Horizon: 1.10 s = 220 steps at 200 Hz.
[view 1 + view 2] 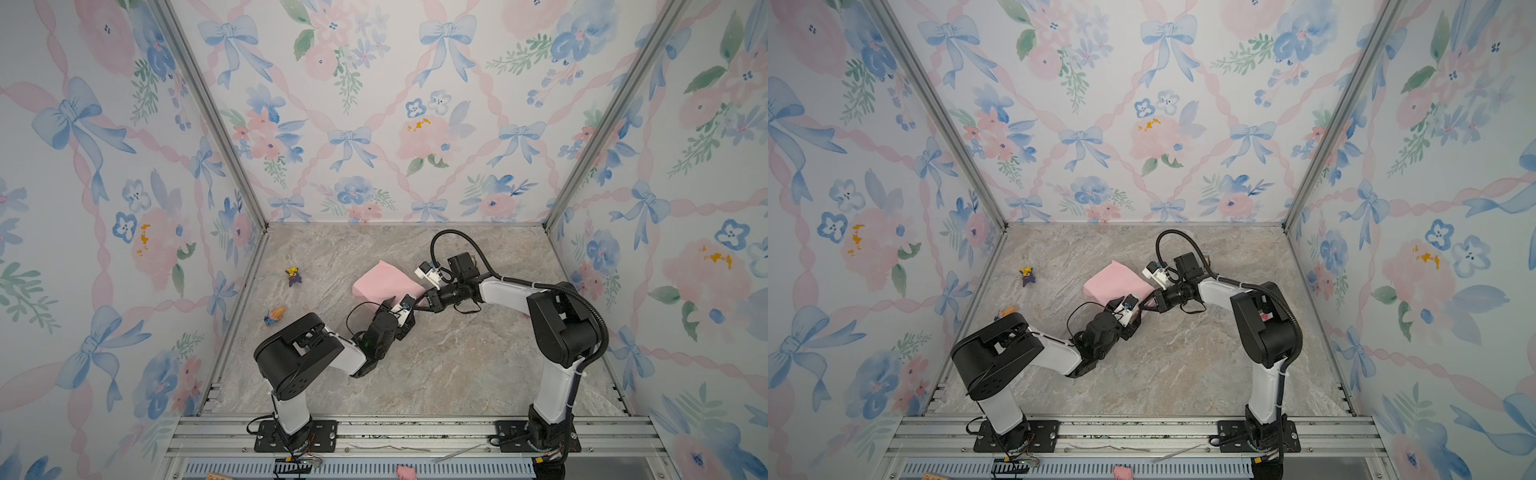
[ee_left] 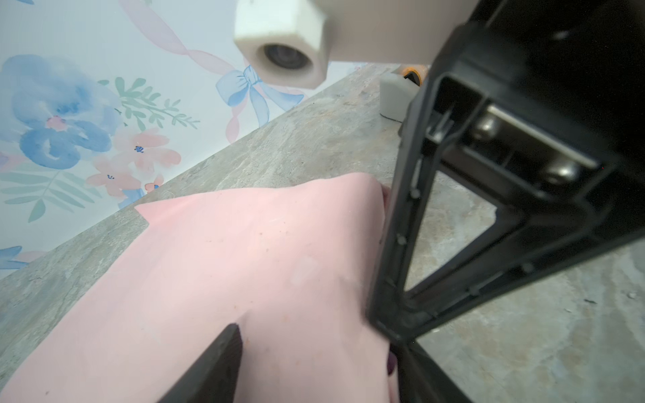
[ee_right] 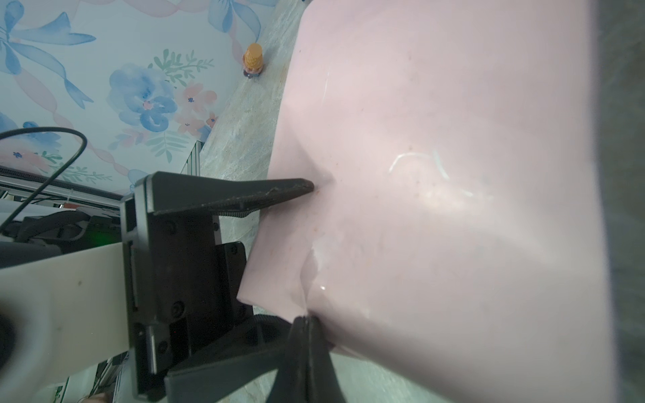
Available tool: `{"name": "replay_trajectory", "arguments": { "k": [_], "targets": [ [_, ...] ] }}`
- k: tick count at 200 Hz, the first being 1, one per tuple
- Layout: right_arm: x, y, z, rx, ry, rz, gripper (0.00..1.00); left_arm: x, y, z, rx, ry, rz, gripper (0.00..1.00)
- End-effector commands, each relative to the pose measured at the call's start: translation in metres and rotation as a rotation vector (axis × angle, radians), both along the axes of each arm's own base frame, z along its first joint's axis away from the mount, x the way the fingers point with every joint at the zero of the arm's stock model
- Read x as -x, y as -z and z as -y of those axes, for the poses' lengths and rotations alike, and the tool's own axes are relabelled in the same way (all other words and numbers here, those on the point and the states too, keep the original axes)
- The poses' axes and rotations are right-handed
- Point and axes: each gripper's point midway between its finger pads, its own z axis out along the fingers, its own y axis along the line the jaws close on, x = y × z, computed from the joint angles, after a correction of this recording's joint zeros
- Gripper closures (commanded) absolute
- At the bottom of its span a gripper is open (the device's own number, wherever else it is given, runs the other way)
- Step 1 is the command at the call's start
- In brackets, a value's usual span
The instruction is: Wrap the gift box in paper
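The left gripper (image 1: 397, 300) sits at the near edge of the paper (image 1: 382, 282), jaws wide apart and holding nothing, one fingertip pressing the pink face. Just beside it, the right gripper (image 3: 307, 324) has its jaws closed, seemingly pinching a fold's edge. The sheet lies humped mid-worktop (image 1: 457, 365). It looks thin, light and easily creased, so it is best pinched at edges. The gift box is hidden, probably underneath.

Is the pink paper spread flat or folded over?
Folded over: the pale pink paper sheet forms a compact raised bundle in both top views, with nothing dark showing. Whether its ends are closed, cannot tell.
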Motion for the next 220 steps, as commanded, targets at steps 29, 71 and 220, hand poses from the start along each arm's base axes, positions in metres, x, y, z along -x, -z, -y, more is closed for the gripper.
{"name": "replay_trajectory", "arguments": {
  "k": [29,71,220],
  "targets": [
    [-0.01,0.011,-0.001,0.037,0.047,-0.039,0.88,0.036,0.101,-0.05,-0.252,-0.04,-0.29,0.31],
    [-0.008,0.01,0.001,0.048,0.052,-0.071,0.81,0.036,0.101,-0.05,-0.253,-0.04,-0.29,0.31],
    [-0.01,-0.017,0.014,-0.042,0.102,-0.109,0.74,0.035,0.1,-0.049,-0.248,-0.039,-0.287,0.32]
  ]
}}
